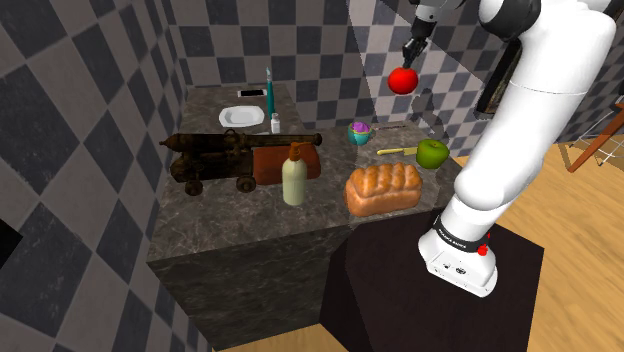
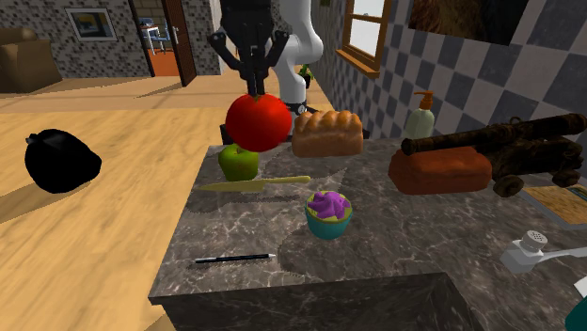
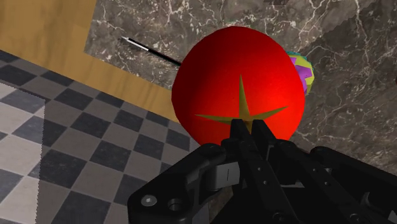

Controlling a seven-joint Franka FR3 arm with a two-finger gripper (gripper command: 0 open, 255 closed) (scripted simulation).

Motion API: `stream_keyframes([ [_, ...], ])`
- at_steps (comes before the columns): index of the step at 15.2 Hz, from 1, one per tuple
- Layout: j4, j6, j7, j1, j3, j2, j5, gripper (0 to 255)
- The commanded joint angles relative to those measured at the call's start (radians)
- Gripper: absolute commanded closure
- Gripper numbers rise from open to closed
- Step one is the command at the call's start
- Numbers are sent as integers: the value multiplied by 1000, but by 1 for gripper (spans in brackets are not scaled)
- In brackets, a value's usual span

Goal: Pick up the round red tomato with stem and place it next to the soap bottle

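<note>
along a checkered wall a dark marbled surface point(image 1: 240, 215) is seen, with wooden floor beside it; over it the white arm point(image 1: 520, 130) is reached from its dark stand point(image 1: 400, 290) at the shoulder view's lower right; a long dark model cannon point(image 1: 225, 155) is set on the surface towards the shoulder view's left, and a rust-brown block point(image 1: 268, 163) is laid against it; a golden bread loaf point(image 1: 383, 187) is placed near the surface's edge closest to the stand; the pale soap bottle point(image 1: 293, 178) with its pump top is stood upright just in front of the block, between the cannon and the loaf; a green apple point(image 1: 432, 153) is found beyond the loaf, near the surface's edge; the round red tomato point(image 1: 403, 81) is held in the air, clear of the surface, above the patch where the apple and a small cup are set, well apart from the soap bottle; the black gripper point(image 1: 412, 58) is pointed down onto it, and the fingers point(image 3: 242, 137) are closed narrowly on its top, where a star-shaped olive stem is seen in the wrist view; the small teal cup point(image 2: 329, 214) with a purple filling is stood beneath; a yellowish knife point(image 2: 254, 183) is laid between cup and apple; a thin black pen point(image 2: 233, 258) is laid near the surface's far end.
</note>
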Motion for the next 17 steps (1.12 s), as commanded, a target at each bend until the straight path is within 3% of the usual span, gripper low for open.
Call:
stream_keyframes([
  [1, 30, -29, 2, -2, -1, 2, 0, 255],
  [13, 199, -186, 10, -13, -7, 16, 4, 255],
  [17, 54, -143, 135, 66, 38, -122, -94, 255],
])
